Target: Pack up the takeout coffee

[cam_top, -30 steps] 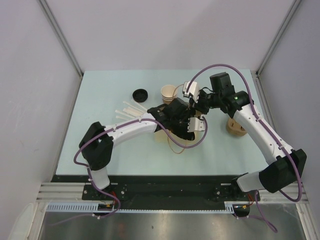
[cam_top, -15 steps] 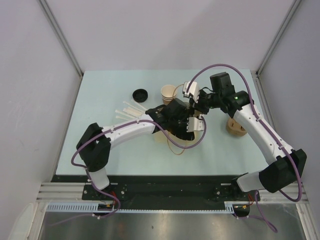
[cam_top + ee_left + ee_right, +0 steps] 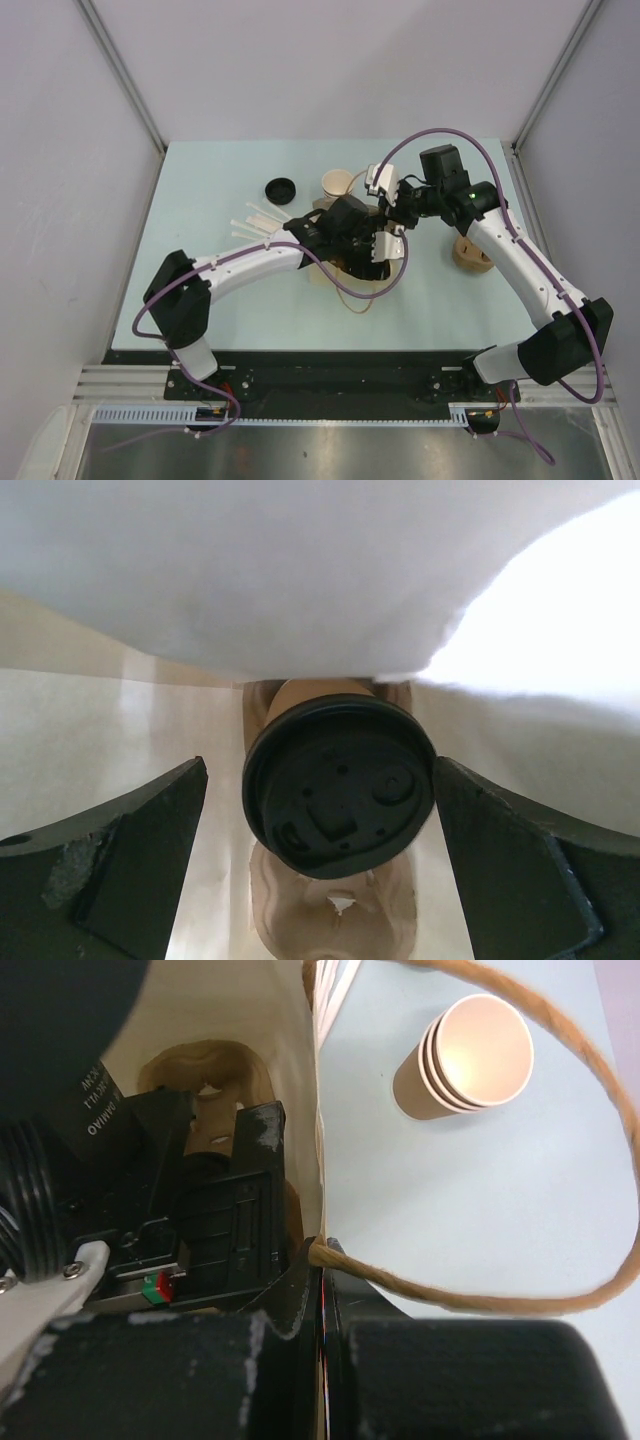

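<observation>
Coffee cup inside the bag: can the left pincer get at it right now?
Probably yes: inside the bag, the left pincer is open, one finger either side of the coffee cup, nothing between.

The left gripper (image 3: 320,770) stands wide open, its fingers (image 3: 130,860) flanking the black-lidded takeout coffee (image 3: 340,785) seated in a pulp carrier (image 3: 335,925) inside the paper bag (image 3: 110,730).

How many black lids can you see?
2: a loose lid on the table beside the stacked cups, and one on the coffee cup inside the bag. Others may be hidden.
</observation>
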`<action>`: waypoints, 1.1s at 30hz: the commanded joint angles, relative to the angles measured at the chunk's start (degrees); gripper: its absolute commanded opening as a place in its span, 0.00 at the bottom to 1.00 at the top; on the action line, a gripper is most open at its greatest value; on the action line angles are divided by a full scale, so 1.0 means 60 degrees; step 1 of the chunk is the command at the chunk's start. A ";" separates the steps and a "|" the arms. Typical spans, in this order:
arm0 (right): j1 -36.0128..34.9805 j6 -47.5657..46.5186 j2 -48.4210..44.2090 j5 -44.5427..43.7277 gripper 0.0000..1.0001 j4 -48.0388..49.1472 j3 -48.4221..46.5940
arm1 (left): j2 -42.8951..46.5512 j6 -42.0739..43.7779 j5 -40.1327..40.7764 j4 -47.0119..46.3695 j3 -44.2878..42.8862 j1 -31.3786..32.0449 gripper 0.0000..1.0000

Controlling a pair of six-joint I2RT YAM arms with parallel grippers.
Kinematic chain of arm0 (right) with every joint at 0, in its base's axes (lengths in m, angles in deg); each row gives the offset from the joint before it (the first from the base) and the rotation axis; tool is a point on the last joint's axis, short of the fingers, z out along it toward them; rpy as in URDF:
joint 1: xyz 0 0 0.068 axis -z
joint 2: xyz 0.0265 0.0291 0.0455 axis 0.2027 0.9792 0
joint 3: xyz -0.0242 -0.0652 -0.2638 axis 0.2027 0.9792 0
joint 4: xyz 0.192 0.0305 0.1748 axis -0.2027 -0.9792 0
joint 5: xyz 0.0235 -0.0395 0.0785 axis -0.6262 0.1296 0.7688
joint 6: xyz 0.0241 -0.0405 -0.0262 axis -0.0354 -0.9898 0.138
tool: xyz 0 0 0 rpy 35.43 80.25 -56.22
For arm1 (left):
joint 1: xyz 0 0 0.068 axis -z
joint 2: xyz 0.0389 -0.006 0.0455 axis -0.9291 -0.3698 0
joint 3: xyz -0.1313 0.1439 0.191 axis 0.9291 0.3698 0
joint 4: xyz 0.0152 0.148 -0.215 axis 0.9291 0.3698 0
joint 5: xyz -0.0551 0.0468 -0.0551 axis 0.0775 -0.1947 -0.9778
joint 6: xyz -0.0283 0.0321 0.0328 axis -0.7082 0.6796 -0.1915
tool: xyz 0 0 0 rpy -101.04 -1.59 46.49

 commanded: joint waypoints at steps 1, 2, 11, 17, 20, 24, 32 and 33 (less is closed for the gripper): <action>-0.0035 0.0008 0.0245 0.0366 0.00 -0.1450 0.0128 | 0.0816 -0.0274 -0.0399 -0.0621 -0.0176 -0.0135 0.99; -0.0020 0.0007 0.0245 0.0351 0.00 -0.1421 0.0128 | 0.0831 -0.0303 -0.0414 -0.0562 -0.0249 -0.0150 1.00; -0.0005 -0.0066 0.0259 0.0366 0.00 -0.1391 0.0114 | 0.1021 -0.0523 -0.0721 -0.0020 -0.0834 -0.0428 0.99; 0.0067 -0.0168 0.0274 0.0351 0.00 -0.1362 0.0099 | 0.1211 -0.0596 -0.0853 0.0390 -0.1464 -0.0575 1.00; 0.0082 -0.0227 0.0259 0.0366 0.00 -0.1421 0.0114 | 0.1343 -0.0713 -0.0897 0.0464 -0.1757 -0.0589 1.00; 0.0141 -0.0300 0.0259 0.0410 0.00 -0.1479 0.0114 | 0.1285 -0.0874 -0.0708 0.0728 -0.2241 -0.0604 1.00; 0.0258 -0.0417 0.0259 0.0585 0.00 -0.1494 0.0114 | 0.1606 -0.0860 -0.0721 0.0772 -0.2228 -0.0663 0.99; 0.0287 -0.0432 0.0259 0.0600 0.00 -0.1494 0.0114 | 0.1680 -0.0788 -0.0736 0.0801 -0.2169 -0.0663 0.99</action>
